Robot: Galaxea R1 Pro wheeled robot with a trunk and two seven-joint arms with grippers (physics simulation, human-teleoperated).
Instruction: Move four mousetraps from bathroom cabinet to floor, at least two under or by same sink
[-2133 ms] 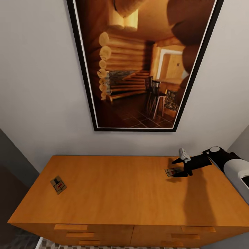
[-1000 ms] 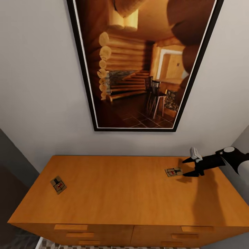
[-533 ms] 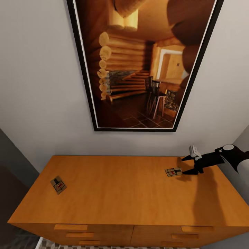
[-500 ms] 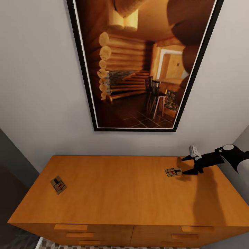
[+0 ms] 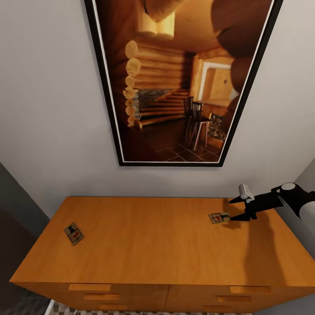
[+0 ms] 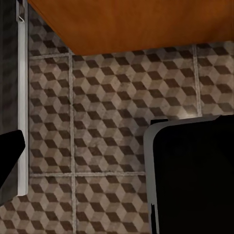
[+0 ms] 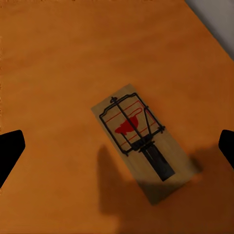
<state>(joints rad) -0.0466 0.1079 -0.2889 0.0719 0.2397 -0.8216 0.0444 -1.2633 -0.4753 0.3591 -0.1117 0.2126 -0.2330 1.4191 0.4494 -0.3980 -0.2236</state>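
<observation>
Two mousetraps lie on top of the orange-brown cabinet (image 5: 153, 245): one mousetrap (image 5: 74, 233) near the left end, another mousetrap (image 5: 218, 217) near the back right. My right gripper (image 5: 232, 210) hovers open just right of that second one, apart from it. In the right wrist view the same mousetrap (image 7: 141, 141) lies flat between the spread fingertips (image 7: 9, 151), red spot up. The left wrist view looks down on the cube-patterned bathroom floor (image 6: 107, 122), with one dark left fingertip (image 6: 9, 163) at the picture's edge and nothing held.
A large black-framed picture (image 5: 179, 78) hangs on the grey wall behind the cabinet. Drawer handles (image 5: 89, 287) show along the cabinet's front. In the left wrist view the cabinet's edge (image 6: 136, 24) overhangs the tiles, and a dark robot part (image 6: 195, 175) sits beside them.
My right gripper drew back to the right, off the right mousetrap, then edged slightly back toward it. Both mousetraps stayed where they were. The last half second shows almost no motion.
</observation>
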